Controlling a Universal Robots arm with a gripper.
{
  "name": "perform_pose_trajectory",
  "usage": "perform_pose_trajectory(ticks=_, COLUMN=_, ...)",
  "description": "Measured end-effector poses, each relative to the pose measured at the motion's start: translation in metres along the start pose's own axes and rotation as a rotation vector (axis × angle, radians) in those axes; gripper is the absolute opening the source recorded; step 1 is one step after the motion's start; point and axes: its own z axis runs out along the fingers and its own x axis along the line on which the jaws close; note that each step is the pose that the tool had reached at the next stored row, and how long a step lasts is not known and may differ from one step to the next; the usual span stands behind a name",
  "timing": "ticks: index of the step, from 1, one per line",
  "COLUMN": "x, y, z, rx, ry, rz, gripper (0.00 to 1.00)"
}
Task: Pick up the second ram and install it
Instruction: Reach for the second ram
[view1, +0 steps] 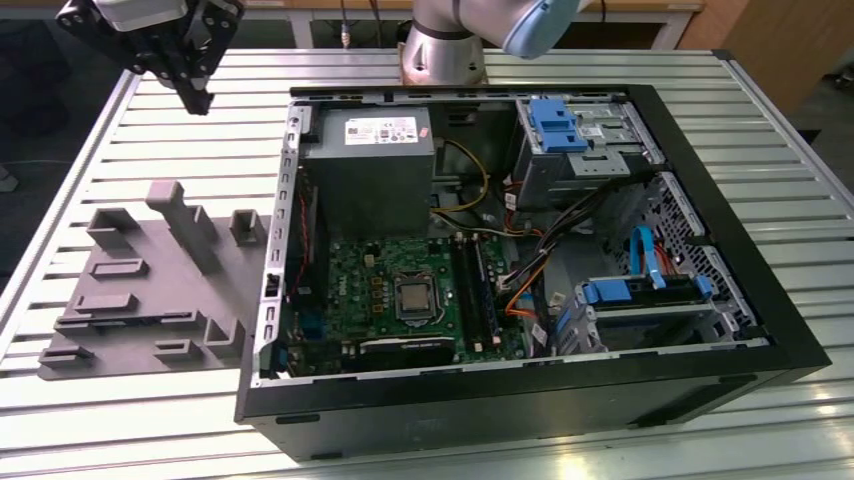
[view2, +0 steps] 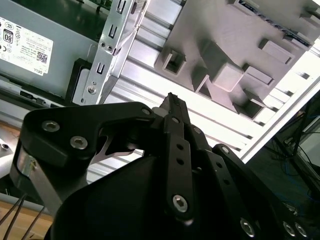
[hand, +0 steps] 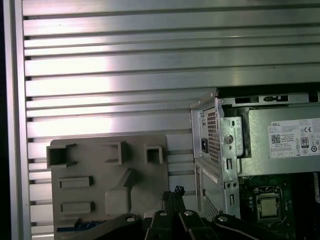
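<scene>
This is a robotics lab or test workshop. A ribbed aluminium-profile table carries an opened desktop computer case with its motherboard exposed. The case lies toward the exterior view's right of the fingers of the gripper. A grey moulded fixture tray lies below the fingers. The robot arm's base stands at the table's edge.
</scene>
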Motion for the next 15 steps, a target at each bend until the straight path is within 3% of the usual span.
perform_pose_trajectory(ticks=15, x=0.0073, y=-0.0006, z=-0.0002, rx=-0.0004, ry=0.0, rz=0.0, gripper=0.11)
